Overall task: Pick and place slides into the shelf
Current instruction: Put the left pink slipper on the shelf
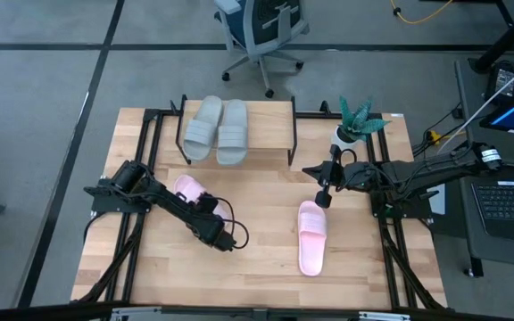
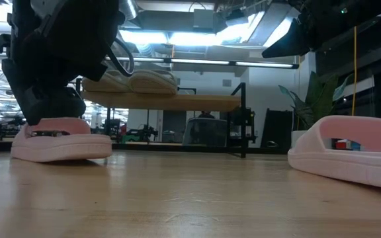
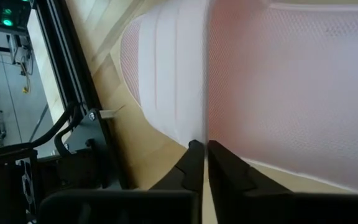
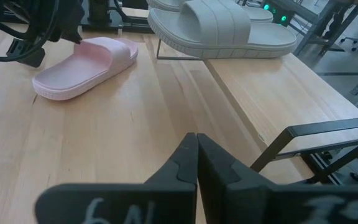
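I am looking down on four slides. The two grey-green slides (image 1: pixel 218 130) are lying side by side on the shelf (image 1: pixel 275 134) in the upper middle of the high view, their long axes running up and down the frame, the left one leaning slightly off that line. One pink slide (image 1: pixel 311 237) is lying flat on the table (image 1: pixel 266 267) in the lower right of centre, long axis also up and down the frame, strap toward the upper end. The other pink slide (image 1: pixel 186 188) is sitting left of centre, angled diagonally, partly covered by my left arm.

My left arm is stretching from the left edge diagonally down toward the middle, and my left gripper (image 3: pixel 204 163) is down at that pink slide. In the left wrist view its fingers are pressed together with the edge of the strap running into the seam between them, so they are pinching the strap. The low view is showing the same arm bearing down on the slide at the left.

My right arm is reaching in from the right edge, and my right gripper (image 1: pixel 322 198) is hanging above the table just above the lower pink slide, fingers closed on nothing.

The shelf is holding only the two grey-green slides, on its left half.
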Controlling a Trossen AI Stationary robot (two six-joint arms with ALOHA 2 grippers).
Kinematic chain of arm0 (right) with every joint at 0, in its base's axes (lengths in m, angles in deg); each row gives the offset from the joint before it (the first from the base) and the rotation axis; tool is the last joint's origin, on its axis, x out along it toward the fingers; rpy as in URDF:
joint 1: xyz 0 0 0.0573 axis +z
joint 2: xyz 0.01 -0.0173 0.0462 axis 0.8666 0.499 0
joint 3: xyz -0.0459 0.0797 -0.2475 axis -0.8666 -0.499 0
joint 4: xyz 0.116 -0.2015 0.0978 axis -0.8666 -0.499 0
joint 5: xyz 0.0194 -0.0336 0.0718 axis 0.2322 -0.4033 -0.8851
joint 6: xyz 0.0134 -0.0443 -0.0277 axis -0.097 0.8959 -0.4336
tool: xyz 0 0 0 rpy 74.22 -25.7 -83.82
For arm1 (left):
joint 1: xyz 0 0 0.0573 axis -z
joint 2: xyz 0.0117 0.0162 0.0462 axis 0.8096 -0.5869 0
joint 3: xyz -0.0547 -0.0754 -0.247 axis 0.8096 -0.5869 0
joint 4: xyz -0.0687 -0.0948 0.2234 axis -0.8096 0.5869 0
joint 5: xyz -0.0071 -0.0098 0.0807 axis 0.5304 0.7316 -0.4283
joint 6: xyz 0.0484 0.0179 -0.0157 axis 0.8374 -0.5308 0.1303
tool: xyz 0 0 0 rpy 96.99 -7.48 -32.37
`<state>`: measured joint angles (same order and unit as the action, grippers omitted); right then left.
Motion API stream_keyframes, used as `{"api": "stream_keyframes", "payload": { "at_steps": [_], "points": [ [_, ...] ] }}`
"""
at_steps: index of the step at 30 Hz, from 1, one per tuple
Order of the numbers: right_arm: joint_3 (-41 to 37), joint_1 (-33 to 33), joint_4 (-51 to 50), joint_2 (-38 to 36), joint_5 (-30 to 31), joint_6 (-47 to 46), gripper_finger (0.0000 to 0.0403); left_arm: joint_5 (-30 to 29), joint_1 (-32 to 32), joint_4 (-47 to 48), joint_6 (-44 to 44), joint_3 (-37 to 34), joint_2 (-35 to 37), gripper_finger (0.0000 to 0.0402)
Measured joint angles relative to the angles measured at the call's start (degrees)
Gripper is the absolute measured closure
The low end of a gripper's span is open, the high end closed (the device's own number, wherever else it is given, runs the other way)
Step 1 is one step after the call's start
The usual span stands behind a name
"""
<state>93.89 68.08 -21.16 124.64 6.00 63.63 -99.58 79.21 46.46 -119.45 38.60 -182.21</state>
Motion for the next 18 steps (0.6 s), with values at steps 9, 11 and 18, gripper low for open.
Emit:
{"api": "stream_keyframes", "payload": {
  "at_steps": [9,11,18],
  "points": [
    [0.0,0.0,0.0,0.0,0.0,0.0,0.0399,0.0,0.0,0.0,0.0,0.0,0.0,0.0399],
    [0.0,0.0,0.0,0.0,0.0,0.0,0.0399,0.0,0.0,0.0,0.0,0.0,0.0,0.0399],
    [0.0,0.0,0.0,0.0,-0.1,0.0,0.0399,-1.8,0.4,0.0,0.4,0.0,0.0,0.0400]
  ]
}}
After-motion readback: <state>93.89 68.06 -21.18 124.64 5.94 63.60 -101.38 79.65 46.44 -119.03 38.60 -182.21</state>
